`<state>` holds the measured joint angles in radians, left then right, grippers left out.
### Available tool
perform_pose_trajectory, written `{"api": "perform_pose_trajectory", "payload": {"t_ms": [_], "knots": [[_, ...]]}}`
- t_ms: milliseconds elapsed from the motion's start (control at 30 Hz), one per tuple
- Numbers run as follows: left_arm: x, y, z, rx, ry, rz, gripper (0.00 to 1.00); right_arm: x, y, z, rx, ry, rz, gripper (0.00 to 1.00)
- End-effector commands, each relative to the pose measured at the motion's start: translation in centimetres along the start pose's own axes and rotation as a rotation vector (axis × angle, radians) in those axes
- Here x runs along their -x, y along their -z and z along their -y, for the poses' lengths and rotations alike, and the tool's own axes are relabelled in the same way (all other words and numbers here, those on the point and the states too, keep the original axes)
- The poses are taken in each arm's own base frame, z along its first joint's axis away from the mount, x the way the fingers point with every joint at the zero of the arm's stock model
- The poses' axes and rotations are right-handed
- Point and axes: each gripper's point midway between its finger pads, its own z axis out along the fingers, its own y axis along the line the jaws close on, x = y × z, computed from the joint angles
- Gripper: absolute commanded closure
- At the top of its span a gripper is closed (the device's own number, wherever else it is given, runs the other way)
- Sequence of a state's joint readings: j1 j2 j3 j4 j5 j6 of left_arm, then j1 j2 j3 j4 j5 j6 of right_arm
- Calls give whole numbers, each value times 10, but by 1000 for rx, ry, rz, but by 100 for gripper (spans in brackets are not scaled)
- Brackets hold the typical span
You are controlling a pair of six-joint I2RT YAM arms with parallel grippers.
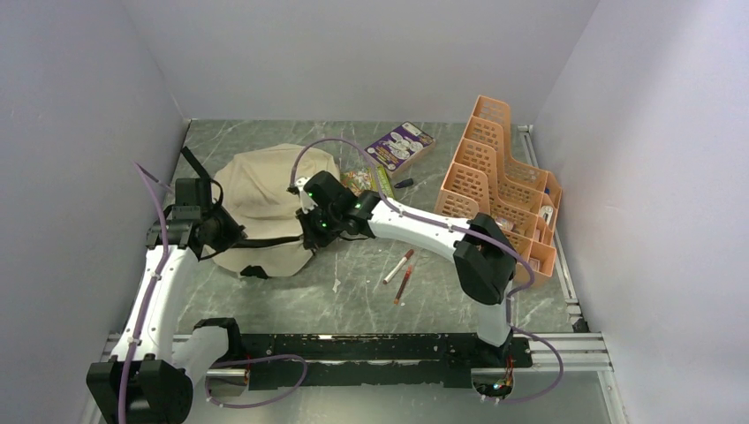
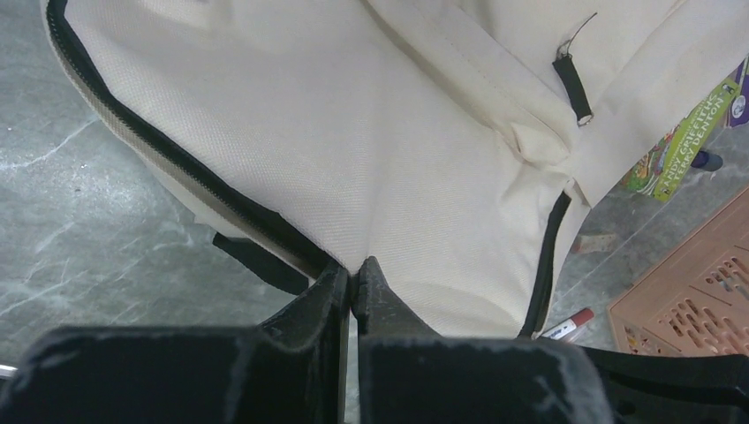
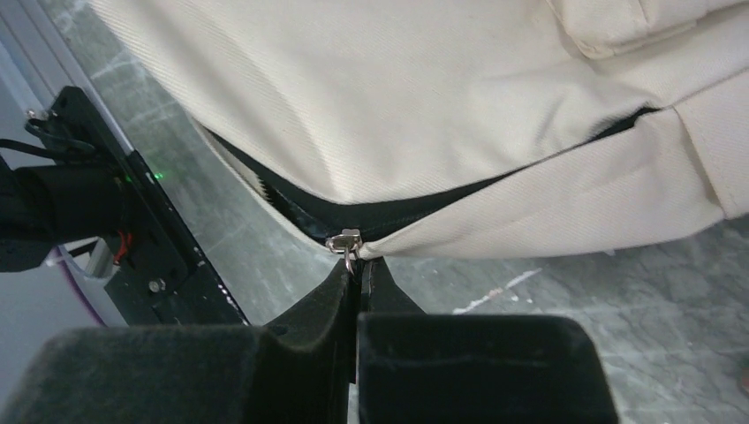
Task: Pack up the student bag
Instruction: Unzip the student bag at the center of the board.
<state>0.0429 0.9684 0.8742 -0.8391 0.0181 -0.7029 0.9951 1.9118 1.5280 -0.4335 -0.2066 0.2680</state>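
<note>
The beige student bag (image 1: 265, 199) lies flat at the left middle of the table, with black straps trailing at its near edge. My left gripper (image 1: 225, 231) is at the bag's near left edge; in the left wrist view it (image 2: 355, 276) is shut on a pinch of the bag's fabric (image 2: 353, 132) beside the black zipper line (image 2: 177, 159). My right gripper (image 1: 309, 231) is at the bag's near right edge; in the right wrist view it (image 3: 360, 269) is shut on the metal zipper pull (image 3: 346, 243). A dark gap runs along the zipper (image 3: 459, 190).
An orange perforated organizer (image 1: 503, 185) stands at the right. A purple book (image 1: 399, 146) and a green book (image 1: 369, 181) lie behind the bag's right side. Two red-capped markers (image 1: 399, 265) lie on the table near the right arm. Grey walls enclose the table.
</note>
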Motion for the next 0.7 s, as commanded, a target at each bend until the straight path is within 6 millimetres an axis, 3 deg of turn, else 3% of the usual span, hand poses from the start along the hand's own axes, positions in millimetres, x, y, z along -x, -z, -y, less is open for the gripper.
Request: {"api": "perform_pose_trajectory", "payload": {"t_ms": [0,200,367,433,500,567,667], "knots": [[29,7,-31,149,-44,151,95,-42,30,52,-149,-26,-189,100],[30,7,-31,148,-47,156,95,-50,21,79,-211,-33,-235,100],[32,9,-29,140,-52,160,95,-44,11,107,-322,-11,-231,100],[31,8,-24,117,-59,153,95,-40,9,107,-310,-12,-232,100],[29,5,-14,59,-79,133,95,-34,4,92,-219,-15,-213,100],[26,3,1,-23,-112,114,83,-30,1,68,-82,-27,-189,100],[22,5,13,-99,-133,95,49,-25,0,37,90,-51,-152,100]]}}
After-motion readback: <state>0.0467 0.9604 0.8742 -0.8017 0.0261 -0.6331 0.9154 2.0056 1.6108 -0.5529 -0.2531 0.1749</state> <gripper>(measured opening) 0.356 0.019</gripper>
